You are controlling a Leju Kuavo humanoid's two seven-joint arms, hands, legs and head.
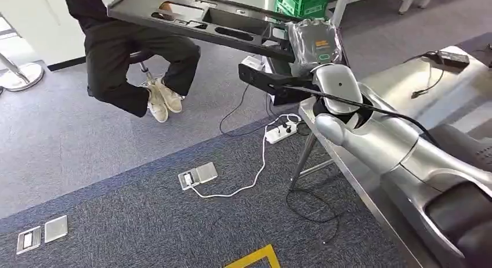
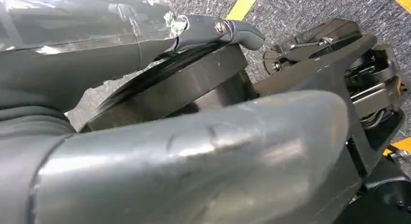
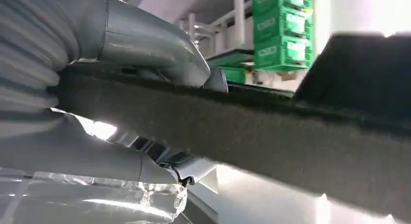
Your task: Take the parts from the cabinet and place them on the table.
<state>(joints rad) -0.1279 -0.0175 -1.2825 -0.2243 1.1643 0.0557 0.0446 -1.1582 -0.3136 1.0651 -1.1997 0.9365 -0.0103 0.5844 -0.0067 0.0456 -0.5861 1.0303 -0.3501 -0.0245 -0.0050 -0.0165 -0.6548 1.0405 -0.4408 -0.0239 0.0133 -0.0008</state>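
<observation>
The right hand [image 1: 313, 44], wrapped in clear plastic, grips one end of a long flat black part [image 1: 197, 15] w/ several cut-outs. The part is held in the air, tilted, stretching from the hand toward the far left, above the carpet and in front of a seated person [image 1: 125, 53] in dark clothes & pale shoes. In the right wrist view the part's [image 3: 252, 132] dark, felt-like edge runs across btwn the thick grey thumb [image 3: 150, 44] on one side and the fingers [image 3: 97, 158] on the other, so the grasp is firmly closed on it.

The metal table [image 1: 406, 82] sits at right, under & beyond the silver right arm [image 1: 377, 134]; the part's held end is over the table's far-left corner, the rest hangs out past the edge. A small black box [image 1: 452, 58] w/ cable lies on the table's far end. Green crates [image 1: 301, 1] stand far, behind the part.

The left hand [image 2: 194, 151] is seen close-up in its wrist view: grey thumb & plastic-covered cover, dark robot parts behind it, carpet w/ yellow tape [image 2: 245, 3] beyond. Can't tell whether its fingers are apart or curled.

On the floor: white power strip [image 1: 282, 130] w/ cable, a floor socket plate [image 1: 197, 176], yellow tape corner [image 1: 255, 259] at near edge.
</observation>
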